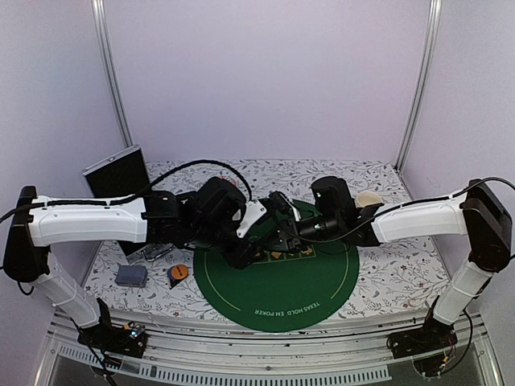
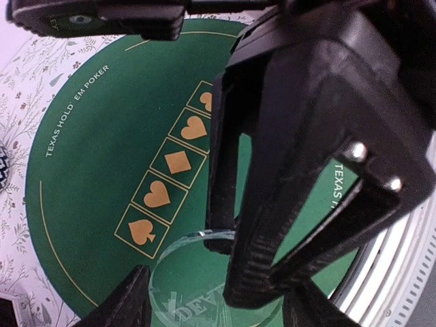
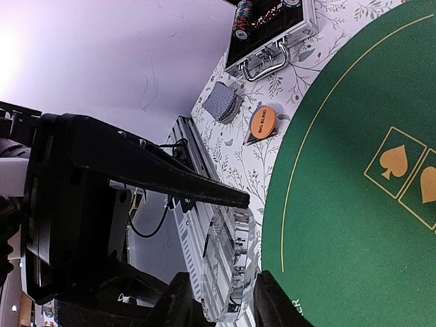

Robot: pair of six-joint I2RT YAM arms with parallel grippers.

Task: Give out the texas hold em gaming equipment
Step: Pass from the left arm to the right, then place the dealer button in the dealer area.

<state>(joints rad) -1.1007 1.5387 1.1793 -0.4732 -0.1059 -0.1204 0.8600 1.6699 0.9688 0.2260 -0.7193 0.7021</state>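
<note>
Right end effector [image 3: 225, 301]: closing on the flat faces of a clear disc [image 2: 182, 281]. The right wrist view shows the disc edge-on between the two fingers, low in the frame.
Left end effector [image 2: 218, 305]: its fingers flank the rim of the same disc at the bottom of the left wrist view. I cannot tell whether they press on it or only bracket it.
Why held this way: one end effector takes the faces and the other the rim, so neither blocks the other. That looks like a hand-over from arm to arm.
Clear disc: lifted above the green mat [image 1: 273, 299], near the row of gold suit boxes. It carries engraved lettering, only partly readable.
Meeting point: both arms reach inward to the middle of the top view, over the upper part of the mat.
Orange disc [image 3: 262, 121]: lies on the table [image 1: 402, 273] just off the mat's edge, upper middle of the right wrist view. Its label reads "BIG BLIND".
Deck of cards [image 3: 223, 102]: face down just beyond the orange disc.
Case [image 3: 272, 27]: open at the top of the right wrist view, with rows of chips in it.
Mug [image 1: 368, 199]: upper right of the mat, partly hidden behind the right arm, no part of the job.
Progress, as a judgement: early. The cards and chips appear undealt, and the mat shows no pieces on it.
</note>
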